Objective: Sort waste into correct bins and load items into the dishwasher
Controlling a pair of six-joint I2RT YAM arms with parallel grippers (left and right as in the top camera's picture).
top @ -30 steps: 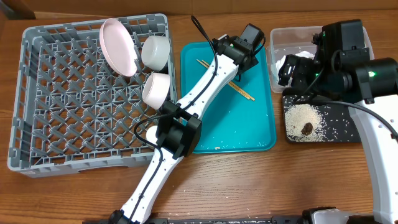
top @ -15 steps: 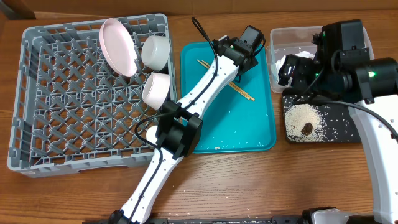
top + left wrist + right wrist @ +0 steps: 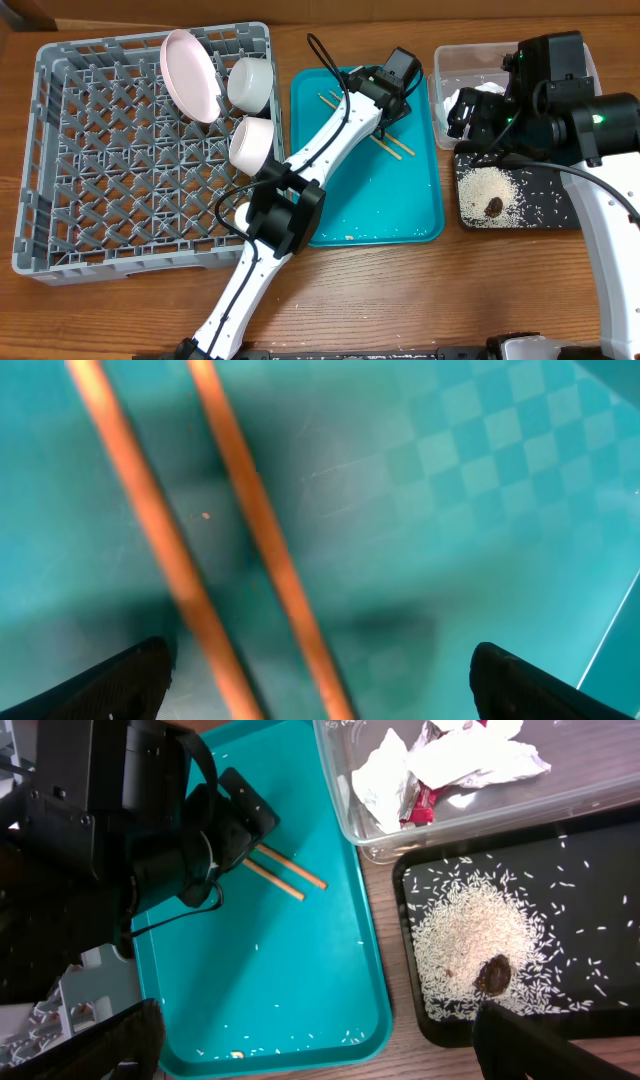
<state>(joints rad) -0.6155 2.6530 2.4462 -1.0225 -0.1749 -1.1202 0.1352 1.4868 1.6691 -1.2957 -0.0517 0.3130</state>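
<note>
Two wooden chopsticks (image 3: pixel 392 148) lie on the teal tray (image 3: pixel 360 205). My left gripper (image 3: pixel 390 103) is open just above them; in the left wrist view both chopsticks (image 3: pixel 262 550) lie between its fingertips (image 3: pixel 320 675). The pink plate (image 3: pixel 190 75) and two whitish bowls (image 3: pixel 250 83) (image 3: pixel 250 142) stand in the grey dish rack (image 3: pixel 120 160). Crumpled white and red wrappers (image 3: pixel 440 765) lie in the clear tub (image 3: pixel 600 780). Rice (image 3: pixel 465 935) and a brown lump (image 3: pixel 493 974) lie in the black tray (image 3: pixel 590 910). My right gripper (image 3: pixel 320 1045) is open and empty, high above the trays. The white cup is hidden.
A few rice grains (image 3: pixel 300 1040) lie along the teal tray's near edge. The left arm (image 3: pixel 290 200) stretches diagonally across the rack's right side and the teal tray. Bare wooden table (image 3: pixel 420 290) lies in front.
My left gripper has shifted slightly down and toward the near side over the chopsticks, which now show a little differently on the tray. The right arm has not moved.
</note>
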